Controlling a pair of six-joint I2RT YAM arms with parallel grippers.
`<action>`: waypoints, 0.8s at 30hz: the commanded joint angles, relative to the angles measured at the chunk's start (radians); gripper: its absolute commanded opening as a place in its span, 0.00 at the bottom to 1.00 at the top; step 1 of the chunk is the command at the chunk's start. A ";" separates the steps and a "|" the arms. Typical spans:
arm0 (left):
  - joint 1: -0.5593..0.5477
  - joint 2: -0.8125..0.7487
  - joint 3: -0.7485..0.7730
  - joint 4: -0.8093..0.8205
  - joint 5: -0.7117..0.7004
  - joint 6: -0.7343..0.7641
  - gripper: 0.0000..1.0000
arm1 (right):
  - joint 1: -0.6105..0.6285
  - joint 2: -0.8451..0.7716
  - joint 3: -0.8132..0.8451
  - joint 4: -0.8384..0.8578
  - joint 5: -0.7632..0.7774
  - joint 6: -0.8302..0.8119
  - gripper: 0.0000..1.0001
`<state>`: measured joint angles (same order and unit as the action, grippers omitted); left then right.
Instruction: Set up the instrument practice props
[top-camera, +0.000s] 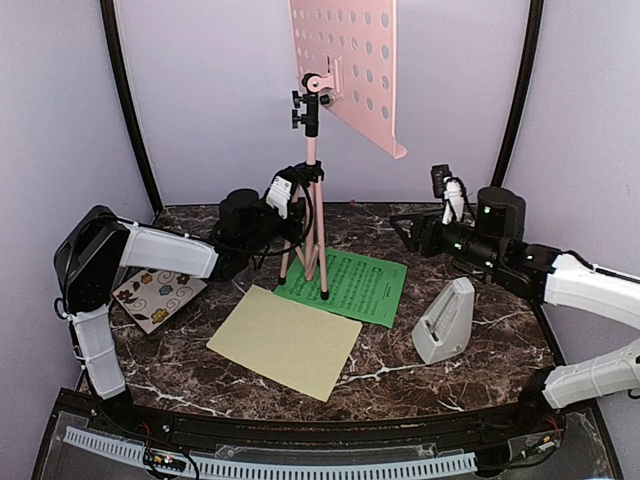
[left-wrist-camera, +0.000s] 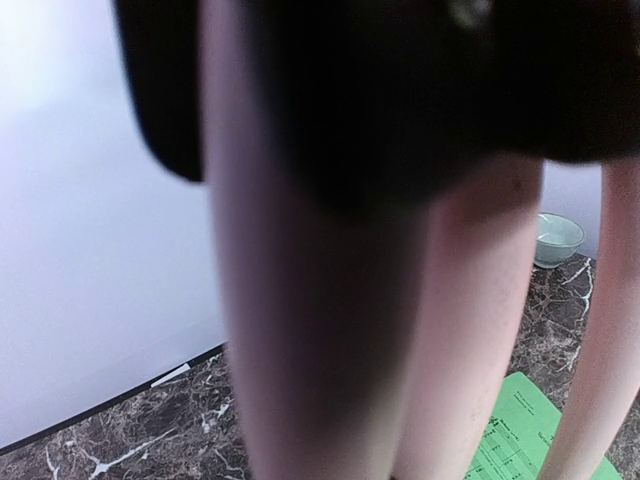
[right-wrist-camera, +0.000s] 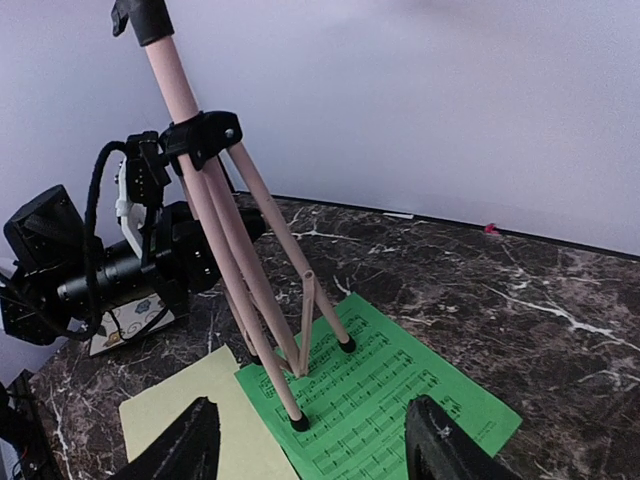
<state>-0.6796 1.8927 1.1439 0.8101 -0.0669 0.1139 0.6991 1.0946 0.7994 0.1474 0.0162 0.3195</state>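
Observation:
The pink music stand (top-camera: 312, 150) stands upright at the middle back, its perforated desk (top-camera: 345, 60) tilted high. Two of its feet rest on the green music sheet (top-camera: 352, 286). The pale yellow sheet (top-camera: 285, 341) lies flat in front of it. The grey metronome (top-camera: 445, 320) stands at the right. My left gripper (top-camera: 290, 222) reaches around the stand's legs (left-wrist-camera: 300, 330) and appears shut on them; its fingers are hidden in its own view. My right gripper (right-wrist-camera: 315, 450) is open and empty, above the green sheet (right-wrist-camera: 400, 390) and apart from the stand (right-wrist-camera: 215, 215).
A floral tile (top-camera: 158, 293) lies at the left, under my left arm. A small pale green bowl (left-wrist-camera: 557, 238) sits by the back wall. Flat walls close in the back and sides.

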 joint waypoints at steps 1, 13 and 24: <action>0.006 0.014 0.011 -0.064 0.002 -0.035 0.00 | 0.000 0.144 0.030 0.268 -0.166 -0.047 0.61; 0.006 0.030 0.036 -0.080 0.000 -0.028 0.00 | 0.040 0.482 0.207 0.372 -0.274 -0.047 0.65; 0.007 0.045 0.064 -0.090 0.005 -0.021 0.00 | 0.051 0.678 0.361 0.332 -0.268 -0.073 0.62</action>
<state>-0.6777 1.9205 1.1927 0.7849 -0.0669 0.1089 0.7399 1.7313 1.0946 0.4675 -0.2497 0.2687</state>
